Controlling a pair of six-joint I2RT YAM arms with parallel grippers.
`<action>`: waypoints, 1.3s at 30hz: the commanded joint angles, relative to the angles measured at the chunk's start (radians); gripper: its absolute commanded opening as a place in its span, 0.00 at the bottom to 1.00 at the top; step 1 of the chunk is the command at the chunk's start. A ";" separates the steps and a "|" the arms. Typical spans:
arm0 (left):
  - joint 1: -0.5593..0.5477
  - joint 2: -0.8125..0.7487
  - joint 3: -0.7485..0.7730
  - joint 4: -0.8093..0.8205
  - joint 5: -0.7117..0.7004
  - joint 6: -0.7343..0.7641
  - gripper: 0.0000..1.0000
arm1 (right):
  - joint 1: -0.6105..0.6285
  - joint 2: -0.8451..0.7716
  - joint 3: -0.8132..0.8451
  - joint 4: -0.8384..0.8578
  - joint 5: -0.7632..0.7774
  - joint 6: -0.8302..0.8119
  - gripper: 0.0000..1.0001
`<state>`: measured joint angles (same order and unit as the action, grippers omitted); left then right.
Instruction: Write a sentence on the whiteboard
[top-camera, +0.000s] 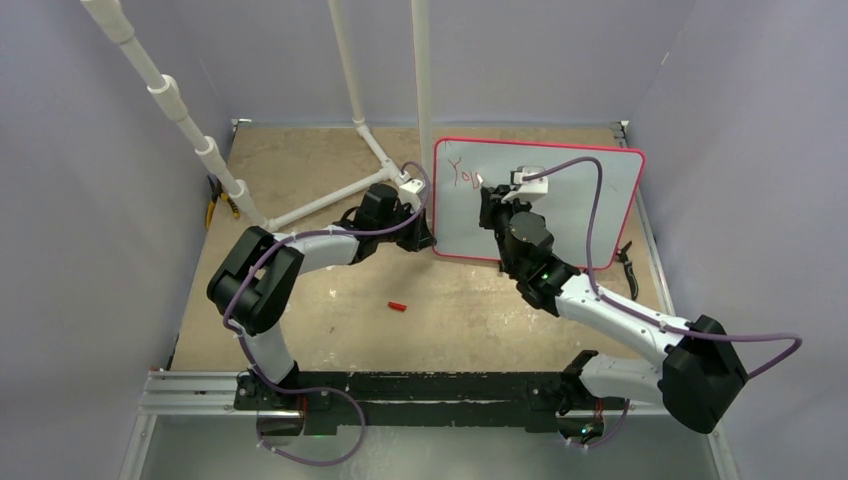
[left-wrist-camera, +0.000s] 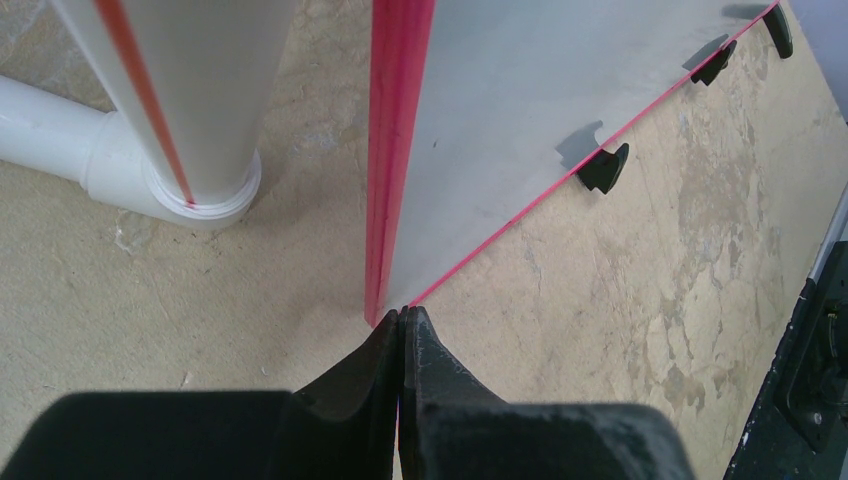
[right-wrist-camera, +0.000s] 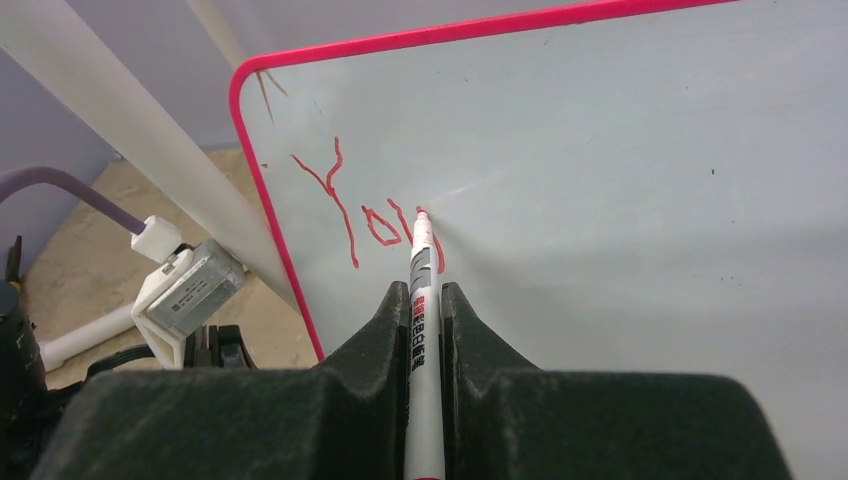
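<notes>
The marker tip meets the standing whiteboard.
The right gripper grasps the marker, tip touching the red lettering "You"; the left gripper is clenched on the whiteboard's lower corner, at the surface.

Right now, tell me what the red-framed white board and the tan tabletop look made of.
Red-framed white board: smooth, faintly glossy face, likely coated plastic or laminate; a pale glare streak shows. Tan tabletop: matte, mottled, probably wood or fibreboard.
</notes>
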<state>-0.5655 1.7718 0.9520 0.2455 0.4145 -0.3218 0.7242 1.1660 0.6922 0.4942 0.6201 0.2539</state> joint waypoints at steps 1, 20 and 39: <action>-0.005 0.006 0.038 0.017 0.006 0.001 0.00 | -0.006 -0.022 -0.005 0.006 0.025 0.025 0.00; -0.005 0.005 0.039 0.016 0.005 0.003 0.00 | -0.007 -0.074 -0.056 -0.058 0.062 0.063 0.00; -0.005 -0.001 0.041 0.008 0.003 0.010 0.00 | -0.021 -0.178 -0.088 -0.006 0.065 0.021 0.00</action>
<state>-0.5663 1.7721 0.9543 0.2432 0.4149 -0.3214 0.7143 0.9939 0.6060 0.4496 0.6460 0.2935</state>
